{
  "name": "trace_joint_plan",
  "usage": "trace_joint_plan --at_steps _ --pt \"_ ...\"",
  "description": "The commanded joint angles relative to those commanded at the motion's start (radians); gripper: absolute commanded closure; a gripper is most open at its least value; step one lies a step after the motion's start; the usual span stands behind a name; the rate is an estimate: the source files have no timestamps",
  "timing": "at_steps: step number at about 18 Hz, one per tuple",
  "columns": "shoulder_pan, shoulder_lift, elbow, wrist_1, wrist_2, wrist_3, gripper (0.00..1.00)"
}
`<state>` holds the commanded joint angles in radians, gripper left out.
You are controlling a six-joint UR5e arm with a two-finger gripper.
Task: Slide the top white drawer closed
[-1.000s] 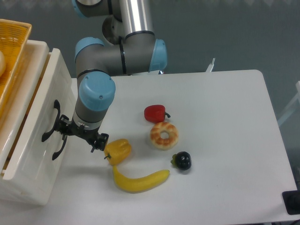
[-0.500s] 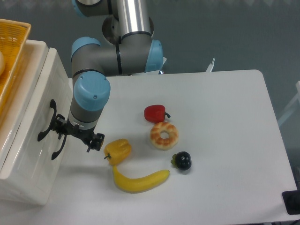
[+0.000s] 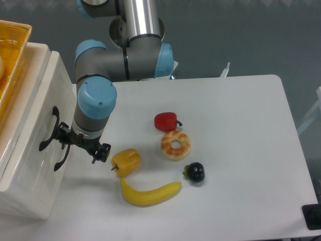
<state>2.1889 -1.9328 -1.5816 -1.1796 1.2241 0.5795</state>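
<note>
The top white drawer is the upper box of the white cabinet at the left edge, with a black arched handle on its front. My gripper hangs under the blue wrist, right against the drawer front beside that handle. Its jaws look spread and hold nothing. Its left finger is at the handle; I cannot tell if it touches the front. The lower drawer's black handle shows just below it. The drawer front stands nearly level with the cabinet face.
A yellow wicker basket sits on top of the cabinet. On the white table lie a yellow pepper, a banana, a red pepper, a doughnut and a dark fruit.
The gripper moved left and the top drawer's front went left with it, into the cabinet. Most of the shift came in the first half second. The food has not moved.
</note>
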Motion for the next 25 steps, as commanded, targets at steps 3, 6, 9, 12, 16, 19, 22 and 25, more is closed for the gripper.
trace_joint_plan --at_steps 3,6,9,12,16,19,22,25 --pt "0.051 0.005 0.034 0.0 0.02 0.104 0.0" --pt "0.089 0.015 0.077 -0.002 0.076 0.149 0.0" --pt "0.121 0.021 0.087 -0.002 0.175 0.271 0.0" --pt "0.163 0.04 0.078 -0.006 0.199 0.42 0.0" --pt "0.21 0.075 0.081 -0.005 0.196 0.563 0.0" --pt "0.258 0.083 0.081 -0.003 0.202 0.71 0.0" --pt "0.324 0.107 0.077 0.0 0.207 0.824 0.0" --pt "0.387 0.12 0.077 -0.002 0.212 0.951 0.0"
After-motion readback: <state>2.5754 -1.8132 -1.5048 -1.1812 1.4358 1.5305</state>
